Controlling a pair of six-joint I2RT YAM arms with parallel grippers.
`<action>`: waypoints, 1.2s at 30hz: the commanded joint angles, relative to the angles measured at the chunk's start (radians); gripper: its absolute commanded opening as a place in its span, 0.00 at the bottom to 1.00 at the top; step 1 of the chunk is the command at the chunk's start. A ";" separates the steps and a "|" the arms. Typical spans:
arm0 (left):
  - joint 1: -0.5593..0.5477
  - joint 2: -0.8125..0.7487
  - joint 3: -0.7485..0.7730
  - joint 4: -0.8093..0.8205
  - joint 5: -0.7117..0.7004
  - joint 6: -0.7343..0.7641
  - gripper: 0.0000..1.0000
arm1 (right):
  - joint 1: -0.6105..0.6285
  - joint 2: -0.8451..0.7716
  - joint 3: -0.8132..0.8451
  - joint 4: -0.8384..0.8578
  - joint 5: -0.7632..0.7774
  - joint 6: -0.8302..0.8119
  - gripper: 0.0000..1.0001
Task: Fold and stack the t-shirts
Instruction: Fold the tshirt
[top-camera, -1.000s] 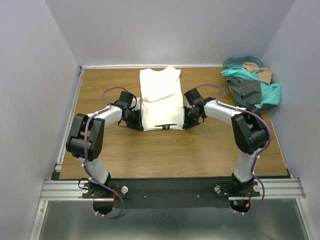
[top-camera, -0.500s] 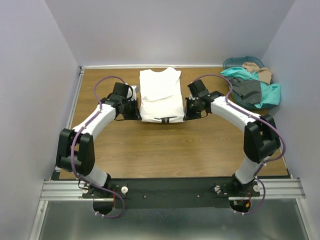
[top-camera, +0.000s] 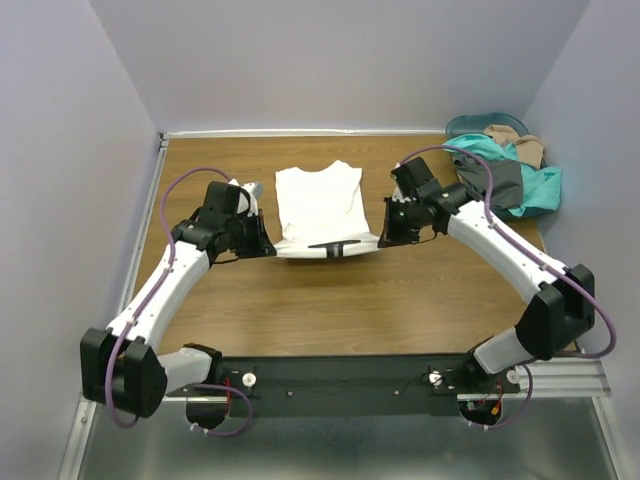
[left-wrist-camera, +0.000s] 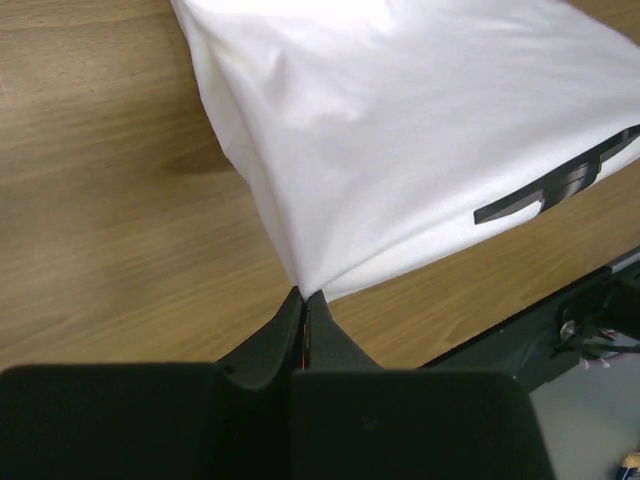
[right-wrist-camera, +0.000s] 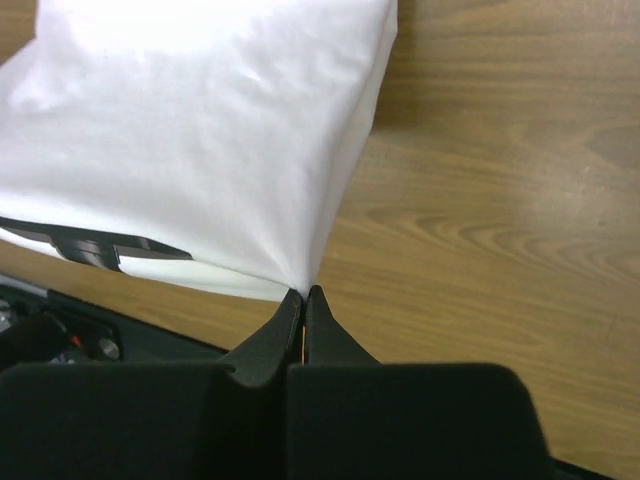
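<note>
- Bench (top-camera: 350, 310) — brown wood-grain top, streaks and knots plain in both wrist views.
- Teal basket (top-camera: 468, 124) at the far right corner of the bench, only a curve of its rim showing.
- Pale lilac walls (top-camera: 330, 60) at the back and on both sides, close against the bench edges.
- White strip (top-camera: 300, 132) along the foot of the back wall.
- Aluminium rail (top-camera: 125, 378) across the near edge — a black plate (top-camera: 340, 378) at its middle.
- Grey metal sheet (top-camera: 350, 445) below the rail, dully reflective.
</note>
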 joint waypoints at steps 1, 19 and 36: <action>0.004 -0.131 -0.017 -0.113 0.000 -0.073 0.00 | 0.014 -0.099 0.005 -0.169 0.025 0.039 0.01; 0.004 -0.126 0.124 -0.125 -0.007 -0.164 0.00 | 0.029 -0.064 0.257 -0.260 0.253 0.117 0.00; 0.016 0.185 0.272 -0.052 -0.019 -0.143 0.00 | -0.125 0.293 0.571 -0.189 0.250 -0.107 0.00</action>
